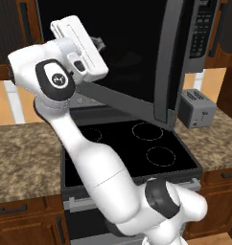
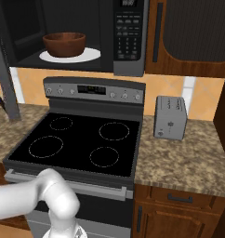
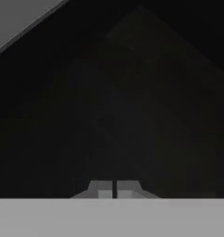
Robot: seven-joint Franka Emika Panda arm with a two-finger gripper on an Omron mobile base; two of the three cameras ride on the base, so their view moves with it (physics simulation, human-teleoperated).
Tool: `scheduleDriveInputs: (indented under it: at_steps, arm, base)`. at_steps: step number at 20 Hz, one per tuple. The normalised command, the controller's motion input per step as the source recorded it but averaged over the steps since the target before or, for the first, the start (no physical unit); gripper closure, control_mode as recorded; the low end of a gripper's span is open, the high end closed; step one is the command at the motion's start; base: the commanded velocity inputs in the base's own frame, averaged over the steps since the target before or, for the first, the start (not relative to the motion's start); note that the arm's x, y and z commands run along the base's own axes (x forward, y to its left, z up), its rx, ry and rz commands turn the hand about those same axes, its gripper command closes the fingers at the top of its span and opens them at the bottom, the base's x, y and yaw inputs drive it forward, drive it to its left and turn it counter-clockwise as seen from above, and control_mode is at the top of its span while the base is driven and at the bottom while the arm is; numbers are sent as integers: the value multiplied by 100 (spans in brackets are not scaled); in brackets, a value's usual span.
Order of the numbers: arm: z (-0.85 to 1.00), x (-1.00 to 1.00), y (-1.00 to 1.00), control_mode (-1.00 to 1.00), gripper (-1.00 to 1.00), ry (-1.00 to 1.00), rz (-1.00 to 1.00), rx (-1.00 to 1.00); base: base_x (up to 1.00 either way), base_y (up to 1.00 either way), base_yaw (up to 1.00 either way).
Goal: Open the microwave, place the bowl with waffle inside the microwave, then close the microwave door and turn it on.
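Reddish-brown bowl [image 2: 64,44] on the white turntable [image 2: 89,56] inside the microwave [image 2: 128,37], microwave door [image 1: 168,62] swung open, gripper [image 3: 115,190] fingers pressed together and empty, facing dark glass

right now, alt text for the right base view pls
A brown wooden bowl sits on the white turntable inside the open microwave, its door swung out at left. Below, a black stove and a grey toaster on the granite counter.
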Motion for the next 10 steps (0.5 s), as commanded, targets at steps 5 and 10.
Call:
scheduleDriveInputs:
  at_steps: [5, 10]
  arm:
    - [0, 100, -82, -100, 100, 7, 33, 26]
    - [-1, 100, -71, -100, 100, 4, 34, 26]
  base:
    - [0, 0, 0]
    - [0, 0, 0]
